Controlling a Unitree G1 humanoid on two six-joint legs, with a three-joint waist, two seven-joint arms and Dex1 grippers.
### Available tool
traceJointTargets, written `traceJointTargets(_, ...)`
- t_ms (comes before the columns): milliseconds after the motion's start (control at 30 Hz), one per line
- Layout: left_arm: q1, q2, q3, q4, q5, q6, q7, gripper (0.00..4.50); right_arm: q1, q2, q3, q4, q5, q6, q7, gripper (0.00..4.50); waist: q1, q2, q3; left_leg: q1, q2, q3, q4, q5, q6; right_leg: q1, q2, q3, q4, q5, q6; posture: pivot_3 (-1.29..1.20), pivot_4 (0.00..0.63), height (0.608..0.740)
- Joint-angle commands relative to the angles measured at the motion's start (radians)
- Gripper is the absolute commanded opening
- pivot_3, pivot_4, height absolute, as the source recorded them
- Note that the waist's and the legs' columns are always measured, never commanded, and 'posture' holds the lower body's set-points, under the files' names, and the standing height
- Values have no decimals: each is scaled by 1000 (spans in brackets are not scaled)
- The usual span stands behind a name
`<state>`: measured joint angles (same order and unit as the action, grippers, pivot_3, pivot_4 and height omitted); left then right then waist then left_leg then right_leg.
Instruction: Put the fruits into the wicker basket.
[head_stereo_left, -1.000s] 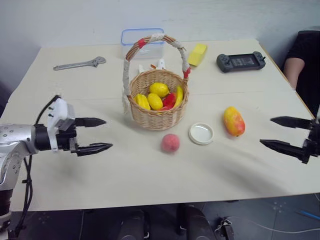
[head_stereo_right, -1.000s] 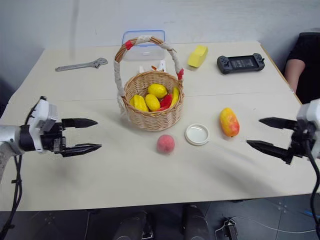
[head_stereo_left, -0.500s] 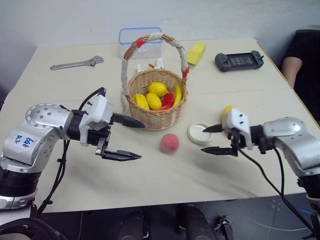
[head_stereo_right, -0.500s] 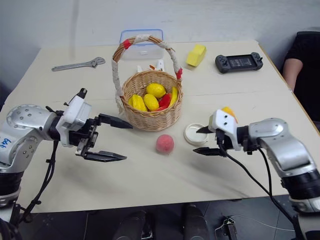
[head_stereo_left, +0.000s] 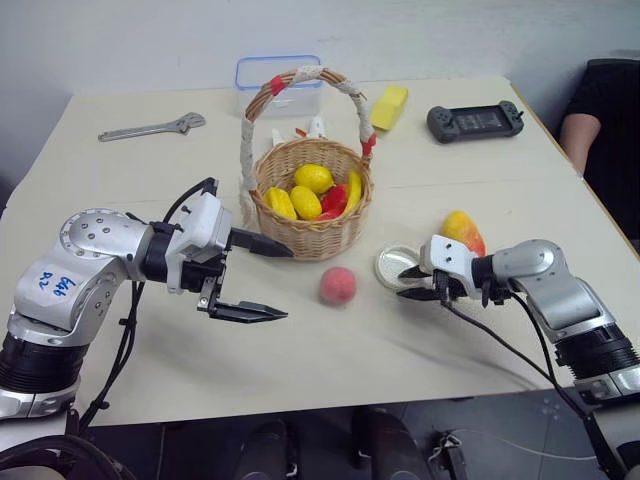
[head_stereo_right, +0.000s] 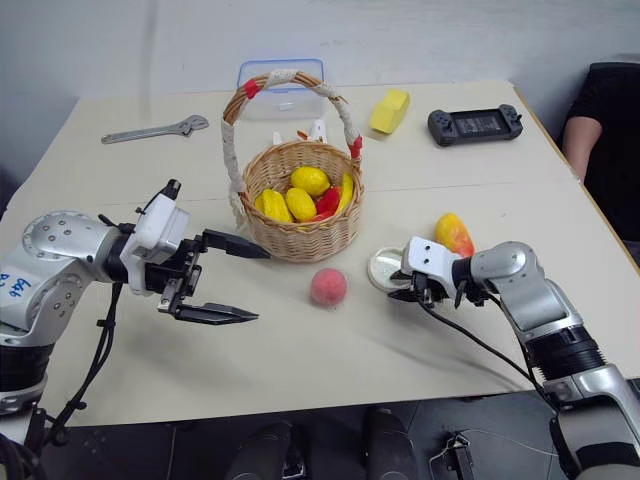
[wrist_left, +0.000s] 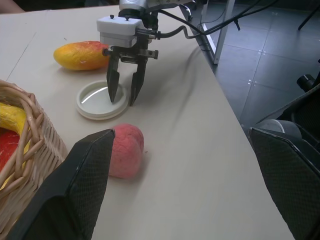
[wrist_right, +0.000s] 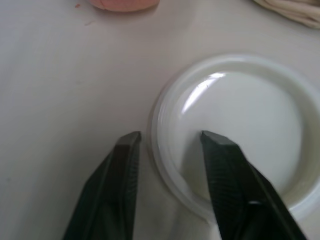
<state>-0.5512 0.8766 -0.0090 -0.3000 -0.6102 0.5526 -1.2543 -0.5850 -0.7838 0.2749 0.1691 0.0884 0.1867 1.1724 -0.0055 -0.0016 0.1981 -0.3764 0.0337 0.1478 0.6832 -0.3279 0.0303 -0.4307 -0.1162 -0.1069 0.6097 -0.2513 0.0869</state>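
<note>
Two arms had swung in over the table (head_stereo_left: 120, 180) within the past second, toward the wicker basket (head_stereo_left: 308, 205). That basket, holding lemons (head_stereo_left: 314, 178) and a banana (head_stereo_left: 357, 190), stood as the landmark. Left of it, the left gripper (head_stereo_left: 262, 278) hung with fingers spread wide, grasping nothing. Right of it and nearer the robot, the right gripper (head_stereo_left: 410, 283) had narrowed its fingers astride the rim of a white lid (wrist_right: 235, 130), one finger inside, one outside, not yet clamped. Beyond the lid lay the mango (head_stereo_left: 462, 230); in front of the basket lay the peach (head_stereo_left: 338, 286). Both fruits remained outside, so the lid was likely being cleared first.
</note>
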Motion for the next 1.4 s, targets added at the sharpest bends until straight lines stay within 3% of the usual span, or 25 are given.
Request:
traceJointTargets(33, -25, -10, -2, 1, 20, -27, 5, 4500, -11, 8, 12, 32, -64, -75, -22, 450, -1, 0, 0, 0, 0, 0, 0, 0, 0, 0, 0, 0, 0, 0, 0, 0, 150, 740)
traceJointTargets(100, -34, -21, -10, 9, 29, -34, 5, 4500, -1, 17, -5, 27, -57, -93, -23, 48, -1, 0, 0, 1, 0, 0, 1, 0, 0, 1, 0, 1, 0, 0, 0, 0, 150, 740)
traceJointTargets(233, -44, -46, -21, 19, 41, -44, 4, 4500, 57, 9, -71, -84, 9, -77, -21, 48, 0, 0, 0, 2, 0, 0, 1, 0, 0, 1, 0, 1, 1, 0, 0, 0, 150, 740)
traceJointTargets(333, -53, -68, -33, 27, 45, -47, 7, 4500, 112, -19, -166, -251, 112, 59, -29, 47, 2, 0, 0, 1, 0, 0, 0, 0, 0, 1, 0, 1, 3, 0, 0, 0, 150, 740)
traceJointTargets(433, -59, -86, -38, 34, 49, -53, 4, 4500, 169, -115, -324, -439, 228, 206, -21, 47, 7, 0, 0, 0, 0, 0, 1, 0, 0, 0, 0, 1, 2, 0, 0, 0, 150, 740)
traceJointTargets(567, -69, -113, -50, 59, 64, -73, 4, 4500, 230, -246, -574, -545, 343, 396, -34, 47, 9, -1, 0, 0, -1, -1, 1, -1, 1, 1, -1, 0, -2, 0, 0, 0, 150, 740)
traceJointTargets(733, -78, -144, -65, 94, 81, -102, -4, 4500, 512, -360, -852, -556, 293, 448, 56, 47, 18, -1, -1, 0, 0, -1, 0, -1, 1, 1, 0, 0, -4, 0, 0, 0, 150, 740)
traceJointTargets(867, -86, -184, -95, 131, 117, -148, 1, 4500, 763, -304, -952, -484, 193, 367, 40, 47, 27, -2, 0, 0, -1, 0, 0, -2, 2, 2, 0, 1, -5, 1, 1, 0, 150, 740)
traceJointTargets(1067, -100, -221, -110, 152, 137, -164, 3, 4500, 823, -192, -907, -368, 163, 302, -78, 47, 19, -3, 0, 2, -1, 0, 0, -2, 3, 3, 0, 3, -5, 2, 2, 0, 150, 740)
traceJointTargets(1167, -110, -230, -122, 177, 161, -181, -1, 4500, 828, -178, -902, -350, 196, 316, -74, 779, 16, -2, 0, 2, -1, 0, 0, -2, 2, 3, 0, 3, -4, 1, 2, 0, 150, 740)
traceJointTargets(1400, -118, -266, -169, 254, 262, -238, 43, 4500, 807, -196, -910, -356, 265, 326, -57, 3206, 17, -3, 0, 2, -1, 0, 0, -2, 3, 3, 0, 3, -5, 1, 2, 0, 150, 740)
